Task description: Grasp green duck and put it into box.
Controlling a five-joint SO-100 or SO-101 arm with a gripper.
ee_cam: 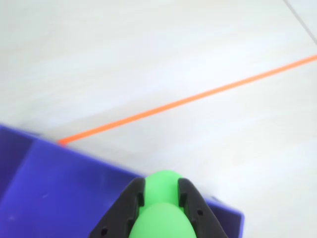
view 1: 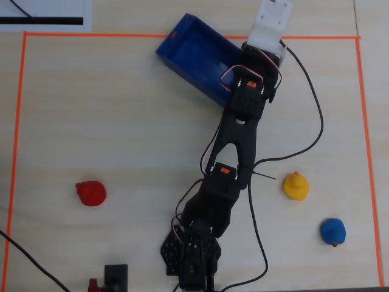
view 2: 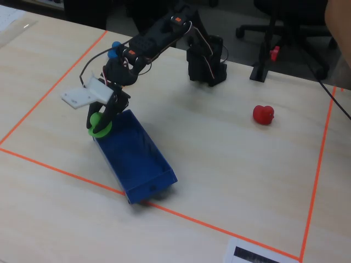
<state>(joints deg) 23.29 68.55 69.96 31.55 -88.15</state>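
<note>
Black printed arm (view 1: pixel 238 131) with orange servo labels, loose wires, white wrist block (view 1: pixel 270 24).

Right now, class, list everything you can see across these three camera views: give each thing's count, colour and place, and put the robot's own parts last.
green duck: one, bright green, held in the gripper over one end of the box.
box: one, dark blue, open-topped, on the table by the orange tape line.
red duck: one, red, left side in the overhead view.
yellow duck: one, yellow, right side in the overhead view.
blue duck: one, blue, below and right of the yellow duck.
orange tape: orange border marked on the table.
table: one, pale wood.
arm: one, black, reaching from its base to the box.
gripper: one, black, closed on the green duck.
</note>
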